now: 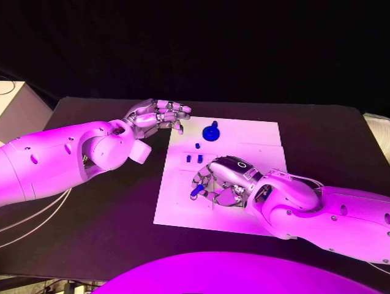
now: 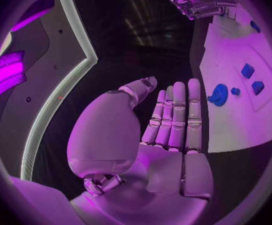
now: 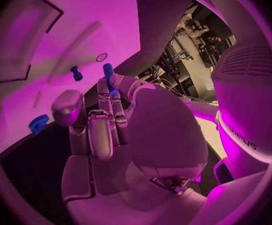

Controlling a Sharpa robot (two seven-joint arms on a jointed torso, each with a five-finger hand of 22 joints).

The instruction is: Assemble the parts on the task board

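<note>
Right hand (image 1: 220, 182) sits low-centre in the head view, over the lower half of the task board (image 1: 248, 138), fingers curled around a small blue peg (image 1: 196, 192). The right wrist view confirms it: the blue peg (image 3: 108, 71) is pinched at the fingertips (image 3: 114, 96) and sticks up past them, right hand (image 3: 120, 135) closed on it.

Task board is the white plate in the middle of the table (image 1: 336, 131). On it, near the top edge, a round blue gear-like part (image 1: 212, 132); just below that, two small blue pieces (image 1: 193, 158) side by side, close to the right hand's fingers. The left wrist view shows the same group: gear-like part (image 2: 219, 94) near the board's edge (image 2: 236, 130), two squarish blue pieces (image 2: 248, 71) beside it.

Left hand (image 1: 160, 114) is upper centre-left in the head view, over the table just off the board's top-left corner, holding nothing. In the left wrist view, left hand (image 2: 167, 130) has its fingers straight and side by side, palm bare.

A pale box (image 1: 9, 110) stands at the far left edge, off the table.
</note>
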